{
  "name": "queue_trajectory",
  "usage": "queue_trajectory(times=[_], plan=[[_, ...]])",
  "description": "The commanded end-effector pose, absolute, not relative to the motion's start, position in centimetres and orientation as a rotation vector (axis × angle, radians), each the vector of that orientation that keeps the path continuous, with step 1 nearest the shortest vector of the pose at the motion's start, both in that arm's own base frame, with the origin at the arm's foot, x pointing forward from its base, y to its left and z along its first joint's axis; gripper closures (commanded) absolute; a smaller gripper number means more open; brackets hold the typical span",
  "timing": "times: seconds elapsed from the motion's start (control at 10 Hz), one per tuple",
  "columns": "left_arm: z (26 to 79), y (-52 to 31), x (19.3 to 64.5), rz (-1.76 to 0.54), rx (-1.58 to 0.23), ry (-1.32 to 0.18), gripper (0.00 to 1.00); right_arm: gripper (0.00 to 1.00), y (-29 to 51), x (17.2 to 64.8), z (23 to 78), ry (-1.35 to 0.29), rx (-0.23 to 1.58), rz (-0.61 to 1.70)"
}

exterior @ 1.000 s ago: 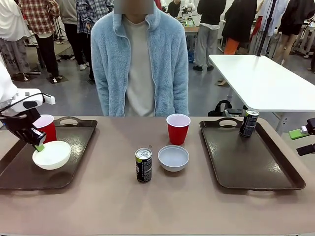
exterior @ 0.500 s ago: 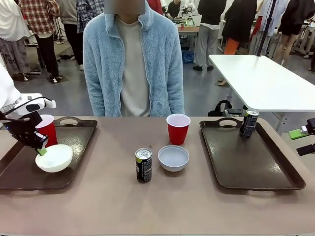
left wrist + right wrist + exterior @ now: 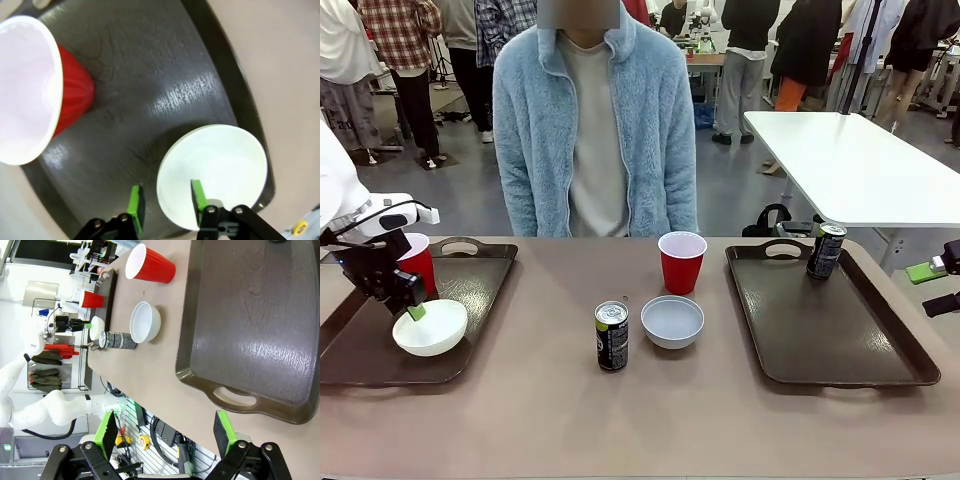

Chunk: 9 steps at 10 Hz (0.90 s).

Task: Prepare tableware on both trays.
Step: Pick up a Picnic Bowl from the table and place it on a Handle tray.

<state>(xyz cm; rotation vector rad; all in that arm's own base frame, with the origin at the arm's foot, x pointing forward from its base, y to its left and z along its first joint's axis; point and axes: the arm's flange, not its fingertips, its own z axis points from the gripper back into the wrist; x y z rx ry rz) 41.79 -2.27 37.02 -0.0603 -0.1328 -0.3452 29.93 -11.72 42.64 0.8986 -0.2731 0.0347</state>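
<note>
Left end effector [image 3: 167, 197]: pads apart, astride the rim of the white bowl [image 3: 220, 160], not pinching it. Bowl resting on the left tray [image 3: 470, 290], red cup [image 3: 417, 262] just behind.

Right end effector [image 3: 165, 432]: fingers wide apart on nothing, beyond the outer edge of the right tray [image 3: 820, 330], dark can [image 3: 826, 250] at its far end.

On the surface [image 3: 520, 400] between trays: second red cup [image 3: 681, 262], grey bowl [image 3: 672, 321], second can [image 3: 612, 336].
</note>
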Motion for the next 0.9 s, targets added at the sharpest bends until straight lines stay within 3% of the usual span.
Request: queue_trajectory(times=[0.0,0.1,0.2,0.3,0.4,0.5,0.8], plan=[[39.5,-2.7,40.9,-0.370,-0.048,-0.139,0.47,0.00,-11.6,30.1,42.6,-0.288,0.924,0.038],[40.4,-3.2,40.9,-0.374,-0.051,-0.128,0.00,0.00,-11.6,30.1,42.6,-0.288,0.924,0.038],[41.1,-3.7,40.8,-0.378,-0.051,-0.110,0.27,0.00,-11.6,30.1,42.6,-0.288,0.924,0.038],[41.6,-4.1,40.7,-0.372,-0.054,-0.091,0.00,0.00,-11.6,30.1,42.6,-0.288,0.924,0.038],[42.3,-4.4,40.8,-0.361,-0.056,-0.084,0.07,0.00,-11.6,30.1,42.6,-0.288,0.924,0.038],[42.9,-4.7,40.8,-0.353,-0.051,-0.088,0.00,0.00,-11.6,30.1,42.6,-0.288,0.924,0.038],[44.0,-4.8,40.4,-0.336,-0.023,-0.082,0.00,0.00,-11.6,30.1,42.6,-0.288,0.924,0.038]])
